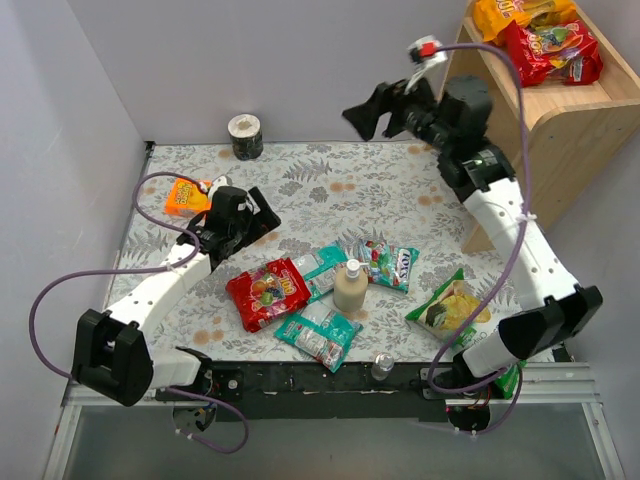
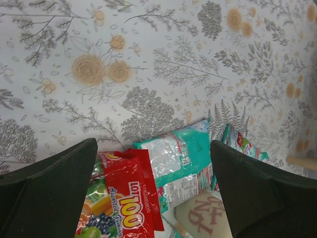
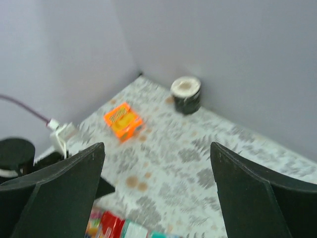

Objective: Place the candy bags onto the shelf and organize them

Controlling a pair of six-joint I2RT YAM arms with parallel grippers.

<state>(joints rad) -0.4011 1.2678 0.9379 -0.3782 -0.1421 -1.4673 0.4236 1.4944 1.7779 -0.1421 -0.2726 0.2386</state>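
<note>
Left gripper (image 2: 153,144), jaws apart, hovers just short of the red candy bag (image 1: 268,292); next, drop and pinch it; right gripper (image 3: 157,146) gapes empty

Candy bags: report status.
Left gripper open, empty, near red bag on table. Right gripper open, empty, raised by shelf. Orange-yellow bag, second red bag shelved; three teal bags unshelved. Bottle stands among them.

The table (image 1: 330,190) has a cloth on it with grey leaves and orange-brown flowers. A plain, pale grey back wall (image 1: 300,60) stands behind it. A side wall (image 1: 50,150) of the same colour stands on the left, and the two meet in a corner. A light wooden shelf (image 1: 565,140) stands at the far right of the table. The light is soft and even.
</note>
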